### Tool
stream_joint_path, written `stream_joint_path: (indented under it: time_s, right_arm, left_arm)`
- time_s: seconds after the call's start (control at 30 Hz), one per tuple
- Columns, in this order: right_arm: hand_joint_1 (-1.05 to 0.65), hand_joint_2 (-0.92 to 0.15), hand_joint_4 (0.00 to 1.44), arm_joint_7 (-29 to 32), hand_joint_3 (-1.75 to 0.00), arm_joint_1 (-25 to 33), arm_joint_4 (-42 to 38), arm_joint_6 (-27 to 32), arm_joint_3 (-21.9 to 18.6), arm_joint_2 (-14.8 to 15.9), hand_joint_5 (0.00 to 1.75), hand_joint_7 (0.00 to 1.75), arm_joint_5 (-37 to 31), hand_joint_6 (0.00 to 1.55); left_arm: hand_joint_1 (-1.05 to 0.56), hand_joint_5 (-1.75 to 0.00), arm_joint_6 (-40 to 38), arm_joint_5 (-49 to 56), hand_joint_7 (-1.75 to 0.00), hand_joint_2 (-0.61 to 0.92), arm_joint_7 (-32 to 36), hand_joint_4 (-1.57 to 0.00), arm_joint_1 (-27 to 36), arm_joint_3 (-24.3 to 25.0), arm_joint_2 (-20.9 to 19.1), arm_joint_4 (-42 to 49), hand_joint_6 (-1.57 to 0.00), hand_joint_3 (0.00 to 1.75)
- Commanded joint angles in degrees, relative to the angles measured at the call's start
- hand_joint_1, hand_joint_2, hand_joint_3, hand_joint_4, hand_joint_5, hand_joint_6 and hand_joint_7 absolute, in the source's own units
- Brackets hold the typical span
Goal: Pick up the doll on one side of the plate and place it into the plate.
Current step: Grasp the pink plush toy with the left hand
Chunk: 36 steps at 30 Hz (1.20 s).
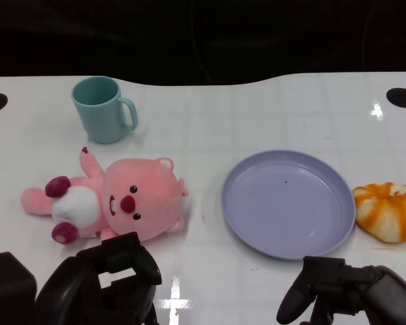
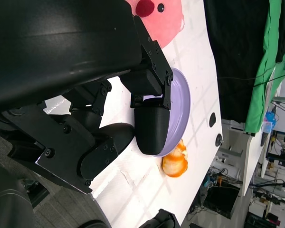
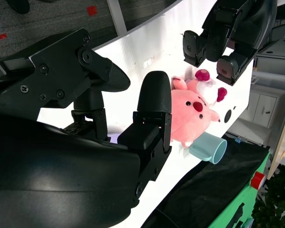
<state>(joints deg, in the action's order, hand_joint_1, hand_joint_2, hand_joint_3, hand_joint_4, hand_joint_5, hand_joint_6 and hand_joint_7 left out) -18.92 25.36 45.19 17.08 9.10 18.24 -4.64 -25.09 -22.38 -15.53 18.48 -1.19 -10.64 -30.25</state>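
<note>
Head view: a pink doll (image 1: 115,203) lies on its back on the white tabletop (image 1: 257,115), to the left of the lilac plate (image 1: 287,202) and apart from it. A teal mug (image 1: 101,108) stands beyond the doll, handle toward the plate. An orange-and-white pumpkin toy (image 1: 388,210) lies just beside the plate's right rim. The left hand (image 1: 108,281) sits at the near edge, just in front of the doll, its fingers nearly closed with nothing between them. The right hand (image 1: 345,288) sits near the plate's front rim, its fingers apart and empty.

Left wrist view: the left hand's fingers (image 2: 152,128) hang nearly closed above the tabletop, grasping nothing. The plate (image 2: 180,99) shows beyond them, the pumpkin toy (image 2: 175,161) beside its rim, and part of the doll (image 2: 156,14) at the frame's edge.

Right wrist view: the right hand's fingers (image 3: 154,99) are released and hold nothing. Beyond them the doll (image 3: 192,111) lies on the tabletop, the mug (image 3: 209,148) next to it, and the left hand (image 3: 228,38) hovers close by the doll, not touching it.
</note>
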Motion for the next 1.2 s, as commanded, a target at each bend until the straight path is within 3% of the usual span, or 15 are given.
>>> stream_joint_path:
  time_s: [0.03, 0.3, 0.4, 0.5, 0.57, 0.73, 0.93, 1.1, 1.2]
  right_arm:
    - [-0.06, -0.60, 0.65, -0.1, -0.99, 0.1, 0.0, -0.4, -0.2, 0.6, 1.53, 1.18, 0.1, 0.63]
    - [-0.07, -0.59, 0.66, 0.0, -1.00, 0.0, 0.0, -0.3, 0.0, 0.6, 1.53, 1.18, -0.1, 0.63]
    - [-0.07, -0.59, 0.66, 0.1, -1.00, -0.2, -0.2, -0.3, 0.3, 0.4, 1.53, 1.18, -0.2, 0.63]
    - [-0.07, -0.58, 0.66, 0.2, -1.00, -0.4, -0.2, -0.4, 0.5, 0.3, 1.53, 1.18, -0.4, 0.63]
    - [-0.08, -0.58, 0.66, 0.4, -1.00, -0.4, 0.0, -0.1, 0.8, 0.3, 1.53, 1.18, -0.7, 0.63]
    - [-0.08, -0.59, 0.66, 0.5, -1.00, -0.2, 0.4, 0.2, 1.3, 0.1, 1.53, 1.18, -0.9, 0.64]
    - [-0.08, -0.59, 0.66, 0.8, -0.99, -0.5, 0.6, 0.6, 1.6, 0.1, 1.53, 1.18, -1.1, 0.64]
    - [-0.09, -0.59, 0.66, 0.9, -0.99, -0.7, 0.4, 0.8, 1.5, 0.0, 1.52, 1.18, -1.0, 0.64]
    - [-0.09, -0.59, 0.66, 0.9, -0.99, -0.8, 0.4, 0.8, 1.3, 0.2, 1.52, 1.17, -1.2, 0.64]
  left_arm:
    - [-0.14, -1.75, 0.4, -0.2, -1.48, 0.50, 0.0, -0.79, -0.3, 0.6, 0.0, 0.2, -0.74, 1.20]
    - [-0.16, -1.66, 1.6, 0.5, -1.36, 0.51, 0.5, -0.80, -0.2, 1.2, 0.4, -0.4, -0.76, 1.15]
    - [-0.20, -1.41, 5.9, 3.7, -1.08, 0.50, 0.4, -0.68, -0.5, 1.5, -0.3, -0.2, -0.66, 1.12]
    - [-0.20, -1.24, 8.2, 5.5, -0.83, 0.56, 0.1, -0.61, -0.9, 2.4, -0.9, -0.2, -0.64, 0.96]
    - [-0.22, -1.08, 9.7, 6.3, -0.53, 0.70, -0.2, -0.52, -1.2, 3.4, -1.6, -0.3, -0.62, 0.63]
    - [-0.41, -0.91, 16.6, 10.8, -0.21, 0.90, -1.5, -0.38, -1.9, 4.5, -4.2, 0.7, -0.58, 0.16]
    - [-0.59, -0.72, 22.2, 20.7, -0.06, 0.92, -1.1, -0.19, -3.9, 4.9, -9.0, 0.8, -0.39, 0.11]
    - [-0.65, -0.67, 22.2, 30.6, -0.03, 0.92, -0.1, -0.11, -7.0, 5.3, -12.9, 0.4, -0.35, 0.12]
    - [-0.65, -0.66, 21.5, 35.9, -0.05, 0.92, -0.8, -0.10, -9.3, 5.3, -15.4, 0.6, -0.40, 0.13]
